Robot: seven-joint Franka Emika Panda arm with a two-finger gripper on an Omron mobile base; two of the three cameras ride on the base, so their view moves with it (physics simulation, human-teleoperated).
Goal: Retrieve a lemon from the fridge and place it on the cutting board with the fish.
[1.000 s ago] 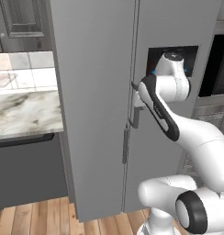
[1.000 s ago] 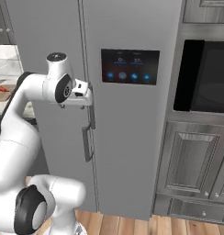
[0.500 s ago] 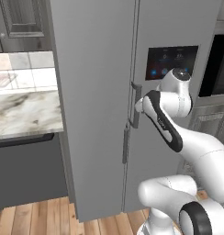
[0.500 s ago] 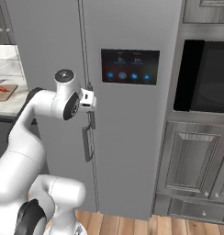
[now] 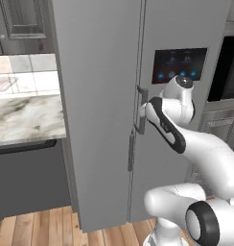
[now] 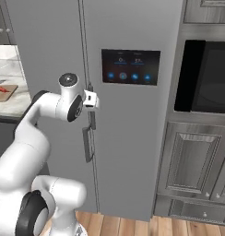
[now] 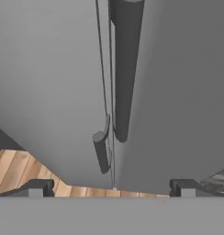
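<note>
Opening the tall grey double-door fridge (image 5: 99, 96) is the step in hand: both doors are shut, so the lemon is presumed hidden inside. The two-finger gripper (image 7: 109, 188) is held at the long vertical door handle (image 7: 124, 69), jaws spread wide and empty. Next, the handle must be enclosed, gripped and pulled outward. The light-brown wooden cutting board (image 6: 4, 92) with the red-orange fish (image 6: 0, 89) is seen at the table's edge.
</note>
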